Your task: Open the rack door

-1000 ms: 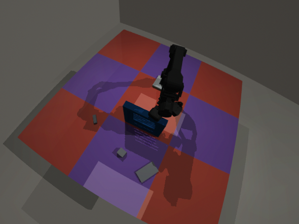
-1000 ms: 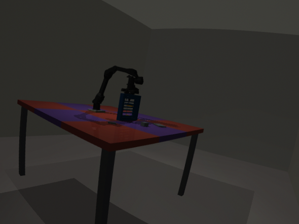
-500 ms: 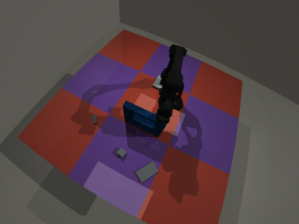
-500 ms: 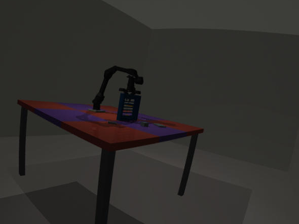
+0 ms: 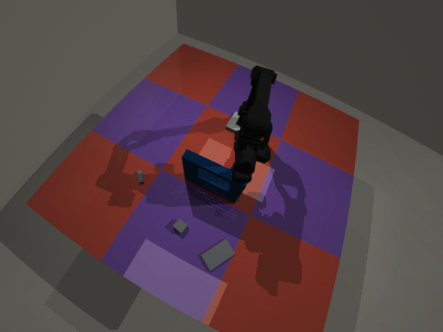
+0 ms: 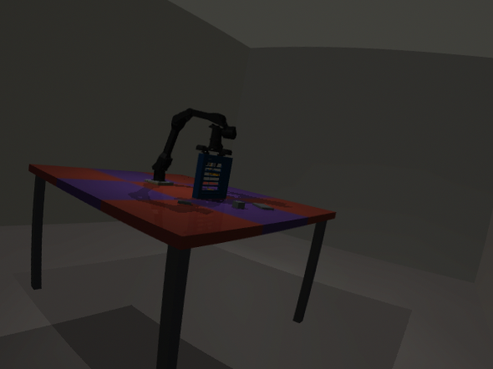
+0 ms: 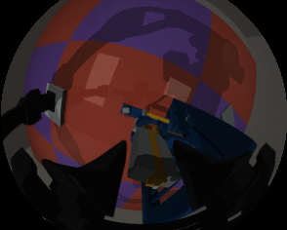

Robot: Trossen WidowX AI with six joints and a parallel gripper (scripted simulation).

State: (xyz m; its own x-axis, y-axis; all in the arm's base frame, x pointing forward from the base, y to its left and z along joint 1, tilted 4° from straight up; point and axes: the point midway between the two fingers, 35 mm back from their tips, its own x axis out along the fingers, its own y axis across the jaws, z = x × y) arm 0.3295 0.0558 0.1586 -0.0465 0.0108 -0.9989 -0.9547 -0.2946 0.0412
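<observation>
One black arm [image 5: 259, 116] [image 6: 169, 146] [image 7: 31, 109] stands on one pale base plate [image 5: 231, 122] [image 6: 150, 181] [image 7: 61, 117], with one blue rack [image 5: 206, 162] [image 6: 198, 175] [image 7: 215, 132] upright on the checkered table [image 5: 94, 210] [image 6: 146, 227] [image 7: 122, 63]. Beyond the rack from the base plate lie one grey block [image 5: 180, 226] [image 6: 238, 204] and one flat grey slab [image 5: 218, 255] [image 6: 263, 206] [image 7: 227, 117]; one small grey bar [image 5: 140, 176] [image 6: 185, 202] lies off to the rack's side.

The single handle [image 7: 142, 146] is faceted and grey with an orange stripe, on the rack's base-plate side. The gripper [image 5: 252, 165] [image 6: 213, 152] [image 7: 149, 144] points down above the rack, fingers about half open, one either side of the handle without clamping it; whether they touch it cannot be told. The door's angle is unclear too.

Table surface separates the rack from every table edge, and also lies between rack and base plate. Block and slab sit apart from each other and from the rack; the bar is farther out.
</observation>
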